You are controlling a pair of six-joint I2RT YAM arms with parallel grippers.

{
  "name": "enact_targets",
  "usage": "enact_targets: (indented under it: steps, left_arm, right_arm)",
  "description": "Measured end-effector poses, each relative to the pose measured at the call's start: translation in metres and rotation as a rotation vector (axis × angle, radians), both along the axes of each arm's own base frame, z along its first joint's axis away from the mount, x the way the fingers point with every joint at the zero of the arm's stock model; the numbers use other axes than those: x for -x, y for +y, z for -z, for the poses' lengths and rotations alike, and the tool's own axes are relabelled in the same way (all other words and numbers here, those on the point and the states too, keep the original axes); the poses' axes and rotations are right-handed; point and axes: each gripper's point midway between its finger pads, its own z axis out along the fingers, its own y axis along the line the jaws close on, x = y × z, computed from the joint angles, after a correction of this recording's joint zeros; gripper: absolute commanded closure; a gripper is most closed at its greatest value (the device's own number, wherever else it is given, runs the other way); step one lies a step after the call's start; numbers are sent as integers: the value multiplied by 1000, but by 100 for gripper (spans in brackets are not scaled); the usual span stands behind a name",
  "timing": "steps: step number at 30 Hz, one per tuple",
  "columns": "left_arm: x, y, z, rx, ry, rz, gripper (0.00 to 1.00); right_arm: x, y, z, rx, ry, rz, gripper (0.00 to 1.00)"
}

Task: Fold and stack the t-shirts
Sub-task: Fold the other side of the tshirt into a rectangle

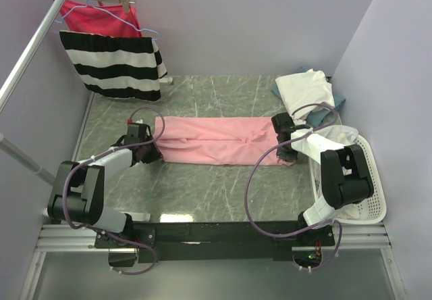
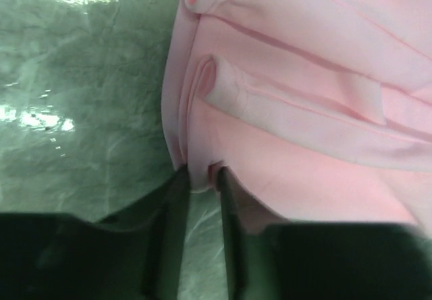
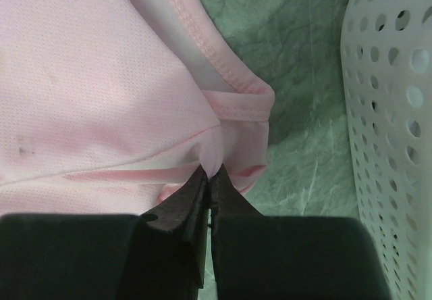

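Observation:
A light pink t-shirt (image 1: 212, 140) lies on the green marble table as a long band folded lengthwise. My left gripper (image 1: 148, 151) is at its left end; in the left wrist view the gripper (image 2: 200, 175) has its narrow-set fingertips closing on the layered edge of the shirt (image 2: 304, 111). My right gripper (image 1: 287, 150) is at the shirt's right end; in the right wrist view the gripper (image 3: 210, 173) is shut on a pinch of the pink cloth (image 3: 88, 97) near the collar. A cream-white t-shirt (image 1: 304, 90) lies at the back right on a blue one (image 1: 339, 101).
A white perforated basket (image 1: 371, 198) stands at the right edge, close beside my right gripper; it also shows in the right wrist view (image 3: 391, 111). A black-and-white striped garment (image 1: 115, 63) and a magenta-red one (image 1: 94, 17) hang on a rail at the back left.

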Motion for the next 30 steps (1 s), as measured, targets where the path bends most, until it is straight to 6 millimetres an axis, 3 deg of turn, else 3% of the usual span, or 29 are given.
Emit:
enact_targets:
  steps: [1, 6, 17, 19, 20, 21, 22, 23, 24, 26, 27, 30]
  left_arm:
    - [-1, -1, 2, 0, 1, 2, 99]
    - [-6, 3, 2, -21, 8, -22, 99]
    - [7, 50, 3, -90, 98, -205, 99]
    - [8, 51, 3, -88, 108, -220, 99]
    - [9, 51, 3, -89, 115, -225, 99]
    - [9, 51, 3, -90, 121, -226, 90]
    - [9, 51, 4, -91, 128, -227, 78]
    - [8, 52, 4, -97, 132, -229, 64]
    - [7, 54, 4, -106, 134, -232, 44]
    - [6, 62, 3, -129, 134, -255, 36]
    - [3, 67, 0, -142, 120, -271, 27]
    - [10, 78, -5, -177, 128, -298, 20]
  right_arm:
    - [0, 0, 0, 0, 0, 1, 95]
    - [0, -3, 0, 0, 0, 9, 95]
    - [-2, -3, 1, -32, -1, 18, 95]
    - [-2, -2, 1, -38, -2, 16, 91]
    - [-3, -2, 2, -40, -2, 16, 83]
    - [-3, -2, 2, -42, -2, 14, 70]
    - [-3, -2, 2, -42, -2, 13, 49]
    - [-3, -3, 2, -34, 0, 11, 39]
    - [-3, -6, 1, -24, 1, 13, 37]
    - [-3, -14, -1, -2, -4, 17, 33]
    - [-4, -17, -5, 4, -13, 20, 33]
    - [-9, -24, -25, 27, -75, 29, 32]
